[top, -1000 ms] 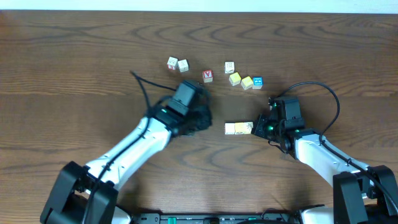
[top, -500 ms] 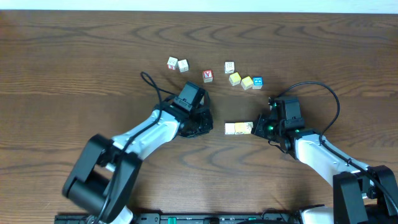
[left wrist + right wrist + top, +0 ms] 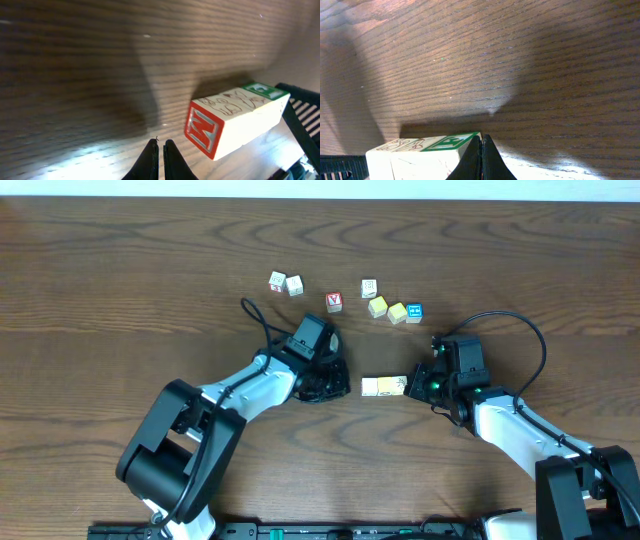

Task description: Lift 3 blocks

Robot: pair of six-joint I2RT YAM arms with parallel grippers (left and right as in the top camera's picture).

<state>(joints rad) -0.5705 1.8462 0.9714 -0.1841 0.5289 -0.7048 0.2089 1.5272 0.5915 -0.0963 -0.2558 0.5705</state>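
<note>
Overhead, you can't count the blocks (image 3: 384, 386) in that row; only left wrist shows its red M end (image 3: 204, 131). Left gripper (image 3: 161, 146) and right gripper (image 3: 481, 145): both pinched shut, empty.

Bare tabletop (image 3: 385, 348) beside block row (image 3: 384, 386)

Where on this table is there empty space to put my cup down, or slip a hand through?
Widest bare wood: left of the two white cubes and the left arm. There is more to the right of the blue cube. Crowded: the middle, where the row of blocks lies between left gripper and right gripper.
</note>
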